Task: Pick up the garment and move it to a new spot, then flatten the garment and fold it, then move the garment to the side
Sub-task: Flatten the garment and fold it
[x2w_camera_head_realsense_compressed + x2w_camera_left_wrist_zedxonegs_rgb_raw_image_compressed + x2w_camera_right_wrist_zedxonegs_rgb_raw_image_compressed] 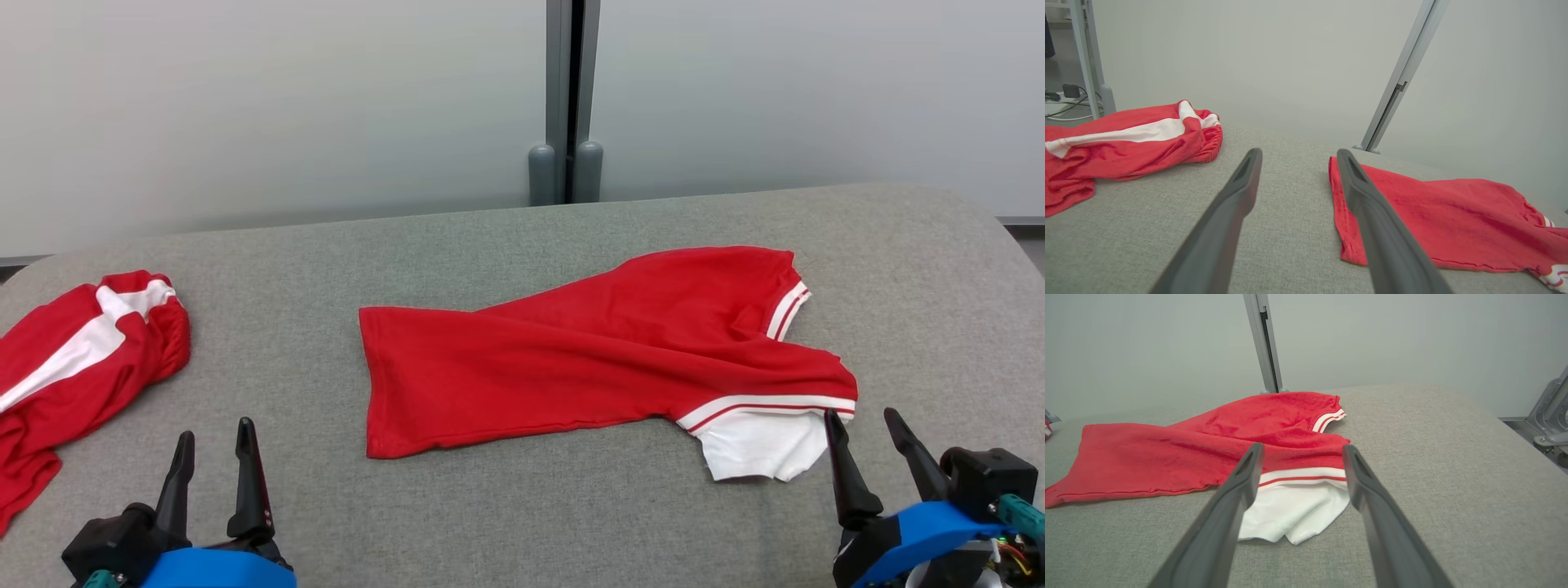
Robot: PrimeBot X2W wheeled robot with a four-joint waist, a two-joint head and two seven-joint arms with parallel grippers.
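Note:
A red garment (pixel 588 359) with white striped cuffs and a white part at its near right corner lies rumpled across the middle of the grey table (pixel 506 506). It lies ahead in the left wrist view (pixel 1437 216) and in the right wrist view (pixel 1229 449). My left gripper (pixel 214 445) stands open at the lower left, near the table's front, apart from the garment's left hem. My right gripper (pixel 864 425) stands open at the lower right, its fingertips just beside the white corner (pixel 759 453), holding nothing.
A second red and white garment (pixel 73 359) lies bunched at the table's left edge, also in the left wrist view (pixel 1126 143). A grey post (pixel 565 98) stands behind the table against the pale wall. A metal frame (pixel 1551 416) sits off the table's right side.

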